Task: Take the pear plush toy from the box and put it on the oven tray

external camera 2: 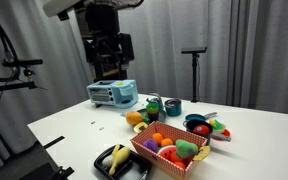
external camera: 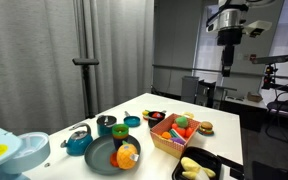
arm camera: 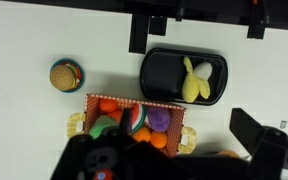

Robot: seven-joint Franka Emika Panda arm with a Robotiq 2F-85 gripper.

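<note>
**While the pear sits boxed, nothing is done**

Though the black rimmed metal oven tray [external camera: 210, 158] nearest holds only a yellow plush [external camera: 191, 168], the small bright green pear plush toy [external camera 2: 187, 148] lies in the shallow orange-tan box [external camera 2: 154, 160] behind; the Robotiq gripper [external camera: 227, 68] hangs high beyond, jaws apart, empty.

Counted on the bench [external camera: 222, 112]: one box [external camera 2: 159, 163], one oven tray [arm camera: 156, 75], one round dark plate [external camera: 99, 158], one burger toy [arm camera: 65, 74], one pale-blue toy oven [external camera 2: 112, 93]. Tallied too: one yellow plush [arm camera: 196, 80], one pear plush toy [external camera 2: 187, 149], three teal vessels [external camera: 79, 142]. Left unnumbered: the other plush toys [arm camera: 159, 120], crowded too tightly in the box.
</note>
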